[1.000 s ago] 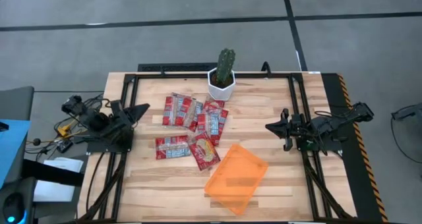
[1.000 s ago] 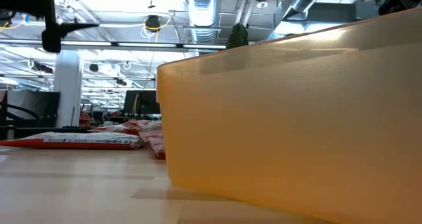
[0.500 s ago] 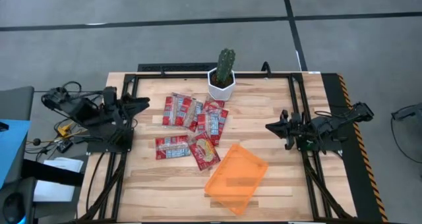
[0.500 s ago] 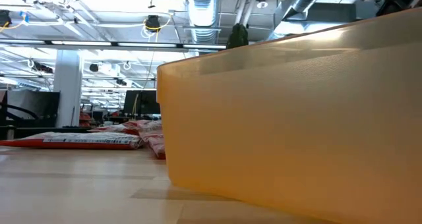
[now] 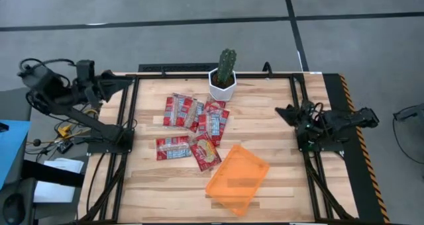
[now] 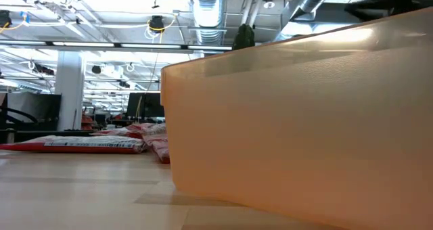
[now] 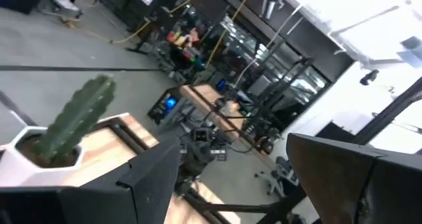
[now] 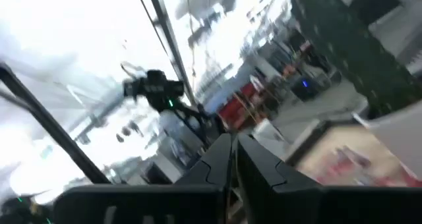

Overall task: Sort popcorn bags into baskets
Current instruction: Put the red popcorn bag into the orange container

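Flat red popcorn packets (image 5: 192,129) lie clustered beside the translucent orange plastic tray (image 5: 237,179). Left gripper (image 5: 124,81) spread wide, empty, off-table. Right gripper (image 5: 281,111) nearly closed, empty.

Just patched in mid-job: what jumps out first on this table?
A loose cluster of red popcorn bags lies mid-table, none yet in the orange basket angled near the front edge. A cactus pot stands at the back edge, while the left gripper, open, and right gripper, shut, sit out at the sides.

Two dark, angular arms (image 5: 73,96) with black cables looping off them.
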